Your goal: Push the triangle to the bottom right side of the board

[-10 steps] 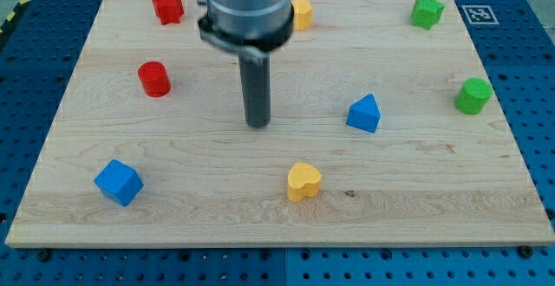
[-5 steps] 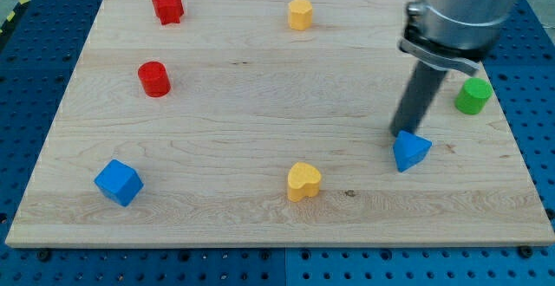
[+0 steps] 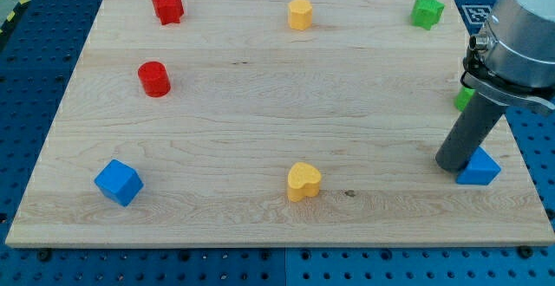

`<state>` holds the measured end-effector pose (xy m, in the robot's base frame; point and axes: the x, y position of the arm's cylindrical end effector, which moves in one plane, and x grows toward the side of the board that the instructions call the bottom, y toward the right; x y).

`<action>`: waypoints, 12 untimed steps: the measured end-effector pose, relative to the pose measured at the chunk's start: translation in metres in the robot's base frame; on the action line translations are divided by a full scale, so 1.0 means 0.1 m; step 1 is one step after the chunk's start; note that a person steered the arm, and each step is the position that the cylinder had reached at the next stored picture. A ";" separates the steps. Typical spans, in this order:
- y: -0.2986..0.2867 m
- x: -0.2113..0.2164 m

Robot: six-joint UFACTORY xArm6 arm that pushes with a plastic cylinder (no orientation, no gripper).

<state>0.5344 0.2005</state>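
My tip (image 3: 453, 166) touches the blue triangle (image 3: 479, 169), which sits just to its right, near the tabletop's (image 3: 260, 113) bottom right edge. The push looks nearly done; perhaps a small nudge remains. There is no gripper to report.

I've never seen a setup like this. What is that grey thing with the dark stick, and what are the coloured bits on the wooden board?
It is a robot arm ending in a plain rod; it holds nothing, only pushes. My tip touches the left side of the blue triangle, near the board's bottom right. One camera looks down at the board. Also there: a blue cube, yellow heart, red cylinder, red star, yellow hexagon, green star and a green block, mostly hidden.
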 end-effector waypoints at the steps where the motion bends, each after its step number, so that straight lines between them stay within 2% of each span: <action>1: -0.22 -0.09; 2: -0.17 -0.17; 5: 0.05 0.23; 6: -0.11 0.15; 7: -0.18 -0.14; 9: 0.03 -0.33; 12: 0.16 0.06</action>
